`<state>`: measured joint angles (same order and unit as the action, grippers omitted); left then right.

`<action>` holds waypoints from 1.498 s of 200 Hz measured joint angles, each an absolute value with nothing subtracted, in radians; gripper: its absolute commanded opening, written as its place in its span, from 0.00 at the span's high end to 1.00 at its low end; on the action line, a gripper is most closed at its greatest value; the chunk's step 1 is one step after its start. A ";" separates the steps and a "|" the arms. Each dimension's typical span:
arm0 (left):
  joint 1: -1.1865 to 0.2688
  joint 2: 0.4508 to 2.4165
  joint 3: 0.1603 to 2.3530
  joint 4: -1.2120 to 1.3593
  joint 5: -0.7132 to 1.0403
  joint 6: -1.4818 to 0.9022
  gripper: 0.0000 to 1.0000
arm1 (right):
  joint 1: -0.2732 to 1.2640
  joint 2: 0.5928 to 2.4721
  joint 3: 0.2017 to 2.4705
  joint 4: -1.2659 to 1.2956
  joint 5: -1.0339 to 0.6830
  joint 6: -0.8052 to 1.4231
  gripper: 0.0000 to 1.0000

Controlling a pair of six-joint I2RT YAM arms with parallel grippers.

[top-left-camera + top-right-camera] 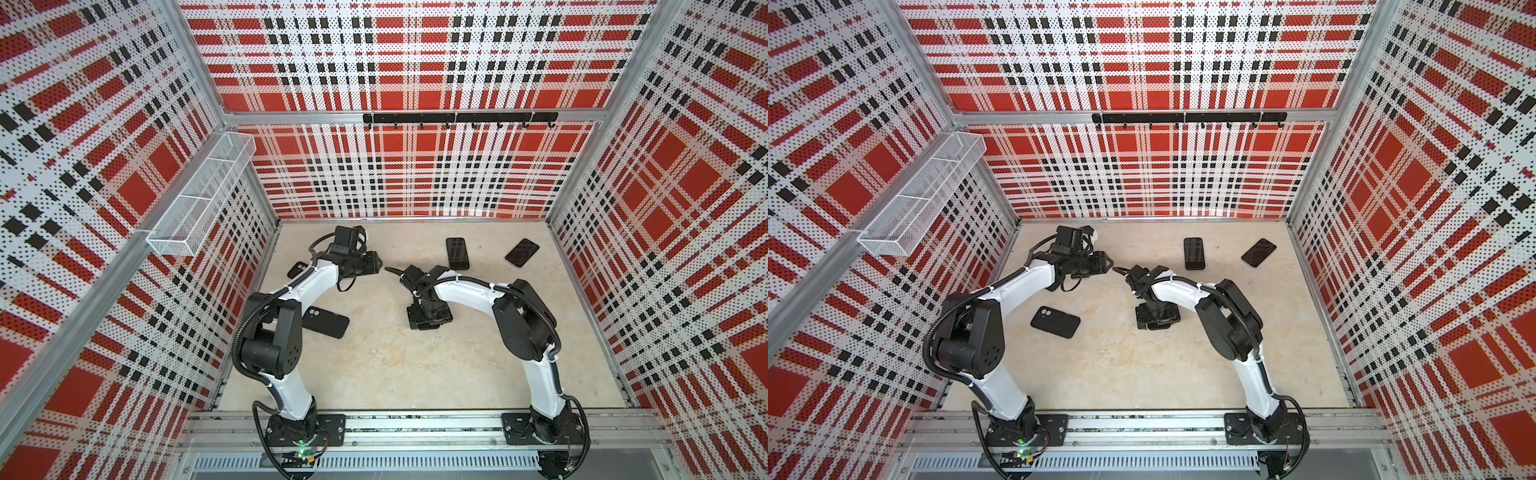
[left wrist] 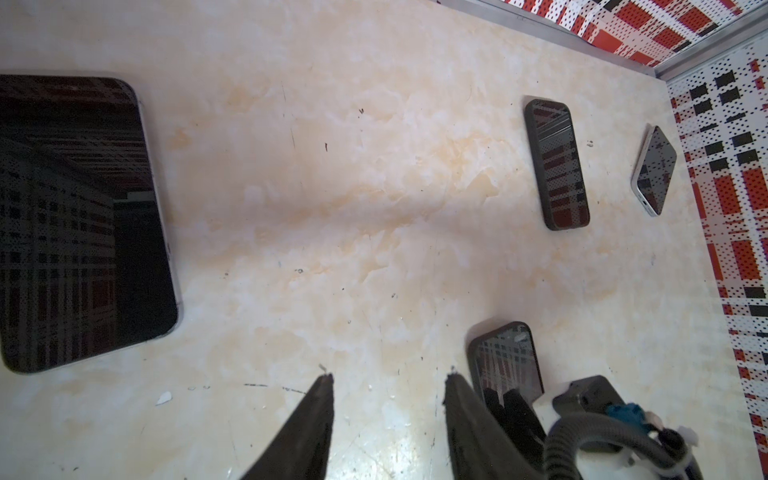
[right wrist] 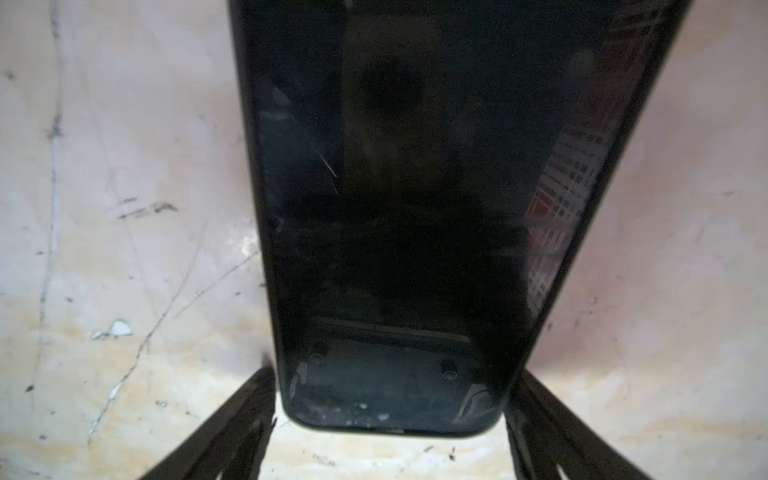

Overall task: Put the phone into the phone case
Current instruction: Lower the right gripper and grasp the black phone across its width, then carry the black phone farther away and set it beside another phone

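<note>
Right wrist view gives us the dark, glossy slab phone (image 3: 395, 187) lying flat on the pale marbled table (image 3: 124, 249), its long axis running straight away from the right hand (image 3: 392, 372). That hand stands spread across the phone's near short end, one finger beside each long edge; we see no firm grip yet. The matte black phone case (image 1: 326, 322) lies well apart, on the left arm's side. The left hand (image 2: 389, 376) is half open and holds nothing.
</note>
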<state>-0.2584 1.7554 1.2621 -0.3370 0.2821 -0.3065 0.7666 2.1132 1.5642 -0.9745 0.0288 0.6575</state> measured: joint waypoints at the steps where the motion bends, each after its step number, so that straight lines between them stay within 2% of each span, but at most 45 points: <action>1: -0.258 1.755 1.262 -0.337 0.282 -0.307 0.53 | 0.767 2.113 1.564 -0.974 0.029 0.657 0.20; 54: -0.258 1.755 1.262 -0.337 0.285 -0.307 0.53 | 0.762 2.107 1.564 -0.969 0.058 0.662 0.27; 93: -0.258 1.755 1.262 -0.337 0.288 -0.308 0.53 | 0.705 2.095 1.584 -0.962 0.124 0.649 0.29; 139: -0.258 1.755 1.262 -0.337 0.288 -0.308 0.53 | 0.604 2.101 1.708 -0.945 0.173 0.609 0.28; 207: -0.258 1.755 1.262 -0.337 0.292 -0.309 0.53 | 0.516 2.282 1.931 -0.902 0.184 0.533 0.29; 299: -0.219 1.753 1.262 -0.337 0.303 -0.310 0.53 | 0.515 2.369 1.968 -0.853 0.142 0.512 0.29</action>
<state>-0.2192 1.7531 1.2621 -0.3367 0.3035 -0.3103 0.5148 2.3688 1.9682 -0.8528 0.1417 0.5117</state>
